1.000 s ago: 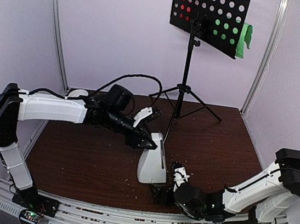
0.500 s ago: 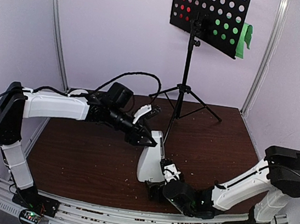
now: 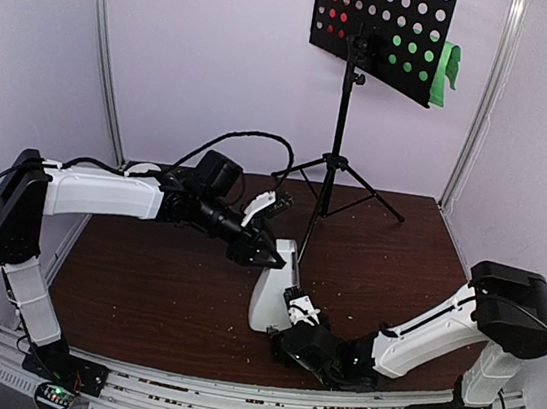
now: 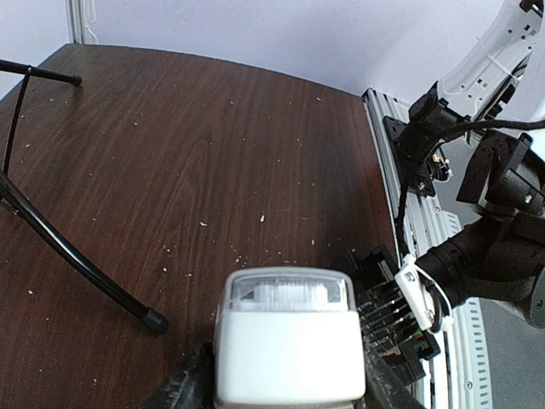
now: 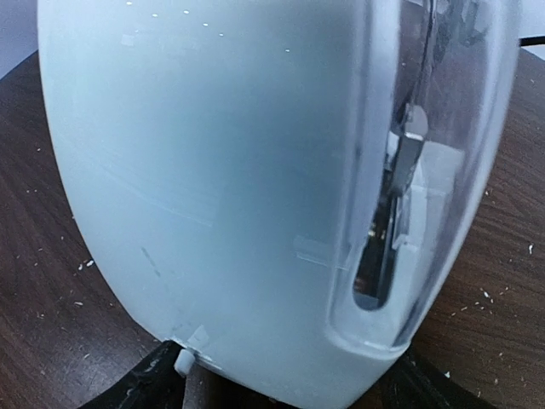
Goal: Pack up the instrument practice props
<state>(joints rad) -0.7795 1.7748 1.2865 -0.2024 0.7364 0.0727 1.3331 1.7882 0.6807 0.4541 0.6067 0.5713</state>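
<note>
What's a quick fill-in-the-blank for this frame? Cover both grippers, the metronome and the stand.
1. The left gripper is clamped on the white metronome at its ___.
2. The right gripper has a finger on either side of the metronome's ___.
3. The cloth poking past the right edge of the music stand is coloured ___.

Missing words: top; base; green.
</note>
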